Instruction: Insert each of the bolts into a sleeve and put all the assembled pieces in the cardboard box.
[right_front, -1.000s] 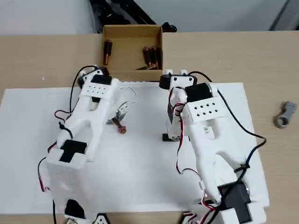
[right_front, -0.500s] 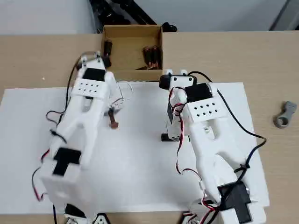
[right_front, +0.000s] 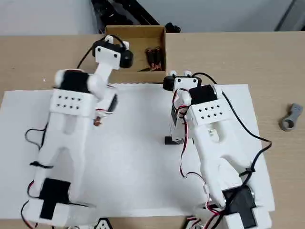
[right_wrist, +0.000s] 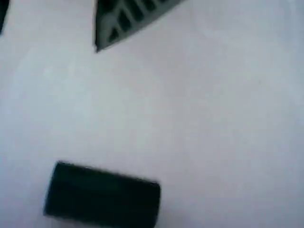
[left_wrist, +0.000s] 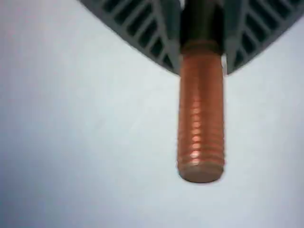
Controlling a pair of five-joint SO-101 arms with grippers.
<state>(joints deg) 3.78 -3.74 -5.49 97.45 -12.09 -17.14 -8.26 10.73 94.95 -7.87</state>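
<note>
Jutting from left end effector (left_wrist: 202,64): bolt (left_wrist: 200,123).

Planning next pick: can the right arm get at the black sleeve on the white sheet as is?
Probably yes. The black sleeve lies bare on the white sheet right beside the right gripper, nothing on or around it. The left arm, holding a bolt, is well off to the side.

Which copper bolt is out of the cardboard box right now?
The bolt clamped in the left gripper's jaws, threaded end sticking out over the white sheet; the other bolts lie inside the cardboard box.
</note>
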